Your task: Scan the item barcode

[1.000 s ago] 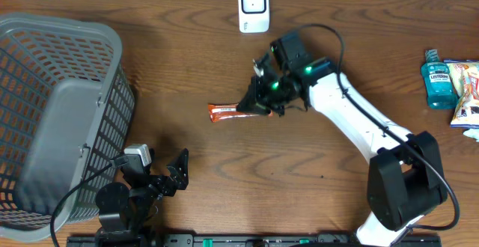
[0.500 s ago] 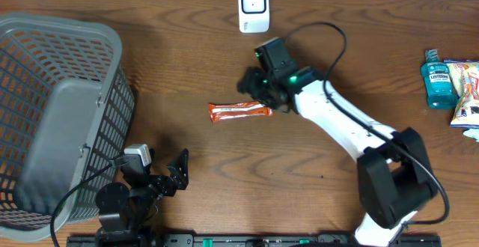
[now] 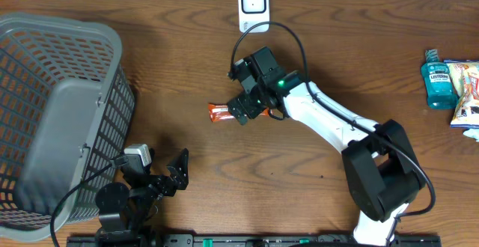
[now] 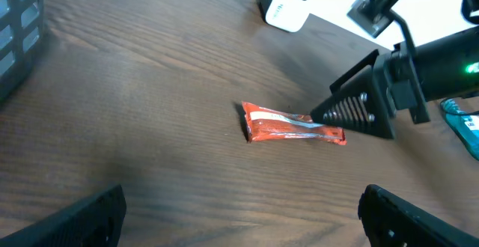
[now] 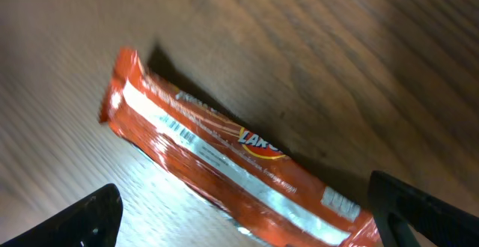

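closing on the orange bar (image 5: pixel 224 165) mid-length, clear of its barcode (image 5: pixel 174 125), seems best; right claw (image 3: pixel 242 111) released, scanner (image 3: pixel 253 7) at twelve o'clock.

snack bar (image 3: pixel 218 113) on table (image 3: pixel 179 60), basket (image 3: pixel 112 127) left

From overhead the right gripper (image 3: pixel 245 106) is covering most of the orange bar (image 3: pixel 218 113), only its two ends are poking out; the basket (image 3: pixel 67 26) is getting cropped at the left edge; the left wrist view is chopping the scanner (image 4: pixel 287 6) at the top; the bar's fine print is looking too tiny to read.
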Action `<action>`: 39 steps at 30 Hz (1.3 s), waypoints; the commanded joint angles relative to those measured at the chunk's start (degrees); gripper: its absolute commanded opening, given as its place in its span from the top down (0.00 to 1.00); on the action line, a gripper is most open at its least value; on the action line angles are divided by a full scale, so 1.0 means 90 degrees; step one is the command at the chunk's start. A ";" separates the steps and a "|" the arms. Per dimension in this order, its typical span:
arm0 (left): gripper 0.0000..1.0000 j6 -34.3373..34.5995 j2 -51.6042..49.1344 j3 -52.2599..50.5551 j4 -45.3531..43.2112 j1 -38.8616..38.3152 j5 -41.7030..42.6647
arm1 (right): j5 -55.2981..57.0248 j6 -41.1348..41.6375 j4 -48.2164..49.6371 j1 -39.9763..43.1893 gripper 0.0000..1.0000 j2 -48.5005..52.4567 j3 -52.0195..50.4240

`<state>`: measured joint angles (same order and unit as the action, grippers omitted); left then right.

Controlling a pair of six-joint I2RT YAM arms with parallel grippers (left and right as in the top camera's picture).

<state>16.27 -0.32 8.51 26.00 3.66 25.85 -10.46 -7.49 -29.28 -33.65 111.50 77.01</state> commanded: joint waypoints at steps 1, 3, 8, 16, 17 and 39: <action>0.01 -0.0058 0.0010 -0.0090 0.0131 0.0032 0.0078 | 0.0022 -0.1496 -0.0058 0.0036 0.01 0.0289 -0.0034; 0.01 -0.0058 0.0010 -0.0090 0.0131 0.0032 0.0078 | 0.0027 -0.1586 -0.0129 0.0015 0.01 0.0481 -0.0034; 0.01 -0.0058 0.0010 -0.0090 0.0131 0.0032 0.0078 | 0.0024 -0.1579 -0.0085 0.0002 0.02 0.1093 -0.0032; 0.01 -0.0058 0.0010 -0.0090 0.0131 0.0032 0.0078 | 0.0330 -0.1117 -0.0563 0.0002 0.60 0.1452 -0.0032; 0.01 -0.0058 0.0010 -0.0090 0.0131 0.0032 0.0078 | 0.0464 -0.1022 -0.0631 0.0002 0.70 0.1508 -0.0032; 0.01 -0.0058 0.0010 -0.0090 0.0131 0.0032 0.0078 | 0.0352 -0.0942 -0.1098 0.0153 0.99 -0.1683 0.0231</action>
<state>16.27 -0.32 8.51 26.00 3.66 25.85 -7.94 -9.45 -37.78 -30.52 102.69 78.70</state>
